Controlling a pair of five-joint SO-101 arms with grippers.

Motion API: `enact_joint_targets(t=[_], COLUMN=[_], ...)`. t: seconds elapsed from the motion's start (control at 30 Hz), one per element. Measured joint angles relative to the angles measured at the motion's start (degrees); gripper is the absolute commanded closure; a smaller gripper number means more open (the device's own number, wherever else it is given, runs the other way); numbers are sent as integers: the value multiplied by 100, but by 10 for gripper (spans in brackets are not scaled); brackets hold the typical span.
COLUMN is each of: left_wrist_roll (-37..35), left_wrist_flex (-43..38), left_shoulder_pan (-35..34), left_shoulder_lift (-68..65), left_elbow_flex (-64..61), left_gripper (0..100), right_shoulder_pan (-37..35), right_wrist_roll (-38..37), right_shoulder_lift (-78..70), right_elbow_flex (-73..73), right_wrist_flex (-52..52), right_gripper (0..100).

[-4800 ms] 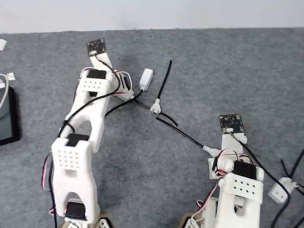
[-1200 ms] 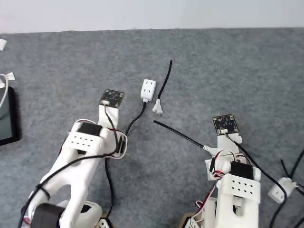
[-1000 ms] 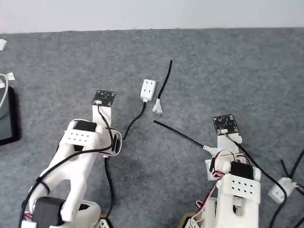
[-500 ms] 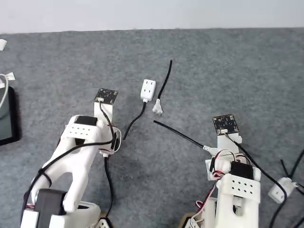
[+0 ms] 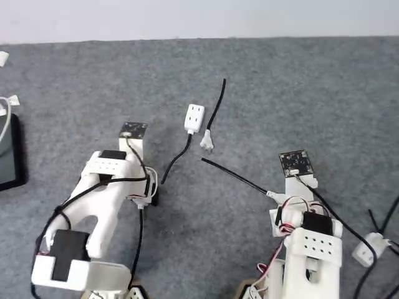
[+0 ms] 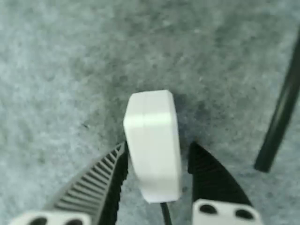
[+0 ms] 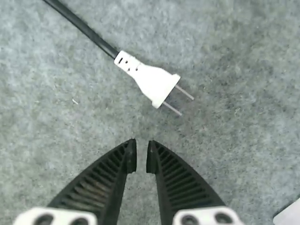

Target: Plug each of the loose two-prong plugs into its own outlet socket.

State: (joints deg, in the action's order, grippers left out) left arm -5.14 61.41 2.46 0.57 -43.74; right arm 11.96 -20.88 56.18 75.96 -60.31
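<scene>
1. Grey felt covers the worktop (image 5: 324, 93). I expect light parts to rest on it without rolling, but to slide when pushed.
2. The left hand (image 6: 157, 147) is open. Its wrist view frames the left socket between the jaws. The high view shows the middle socket lying slots-up about mid-worktop, toward the far edge and apart from the arm, so I judge it not gripped.
3. The right hand (image 7: 141, 154) is closed on nothing. It hovers just short of the near plug (image 7: 154, 84), which lies flat toward the near edge, right of middle.
4. The far plug (image 5: 206, 142) lies just beside the middle socket, on the side toward the right edge, not touching it. The right socket (image 5: 368, 247) lies by the right edge, toward the near right corner.
5. Plug handling, as I judge it:
   - The moulded body is light, hard and smooth.
   - The thin metal prongs could bend.
   - The black cord (image 5: 234, 175) looks stiff enough to twist the plug in the grip.
   - I would grip the flat sides of the body, behind the prongs.
6. Socket handling, as I judge it:
   - It is a light, rigid shell that is likely to skid under insertion force.
   - I would clamp its narrow sides and leave the slots clear.
</scene>
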Motion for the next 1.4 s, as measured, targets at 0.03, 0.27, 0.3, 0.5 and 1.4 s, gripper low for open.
enact_joint_targets(t=[0.03, 0.27, 0.3, 0.5, 1.4], left_wrist_roll=[-26, -88, -88, -105, 475], left_wrist_flex=[0, 9, 9, 448, 1020], left_shoulder_pan=[9, -35, -97, -378, 923], left_shoulder_lift=[0, -9, -9, -62, 2927], left_elbow_flex=[-9, -9, -9, 299, -607], left_gripper=[837, 837, 837, 891, 987], right_shoulder_pan=[0, 0, 0, 0, 0], right_wrist_roll=[0, 0, 0, 0, 0], right_shoulder_lift=[0, 9, 9, 9, 9], right_elbow_flex=[0, 0, 0, 0, 0], right_wrist_flex=[0, 0, 0, 0, 0], right_gripper=[957, 956, 956, 955, 955])
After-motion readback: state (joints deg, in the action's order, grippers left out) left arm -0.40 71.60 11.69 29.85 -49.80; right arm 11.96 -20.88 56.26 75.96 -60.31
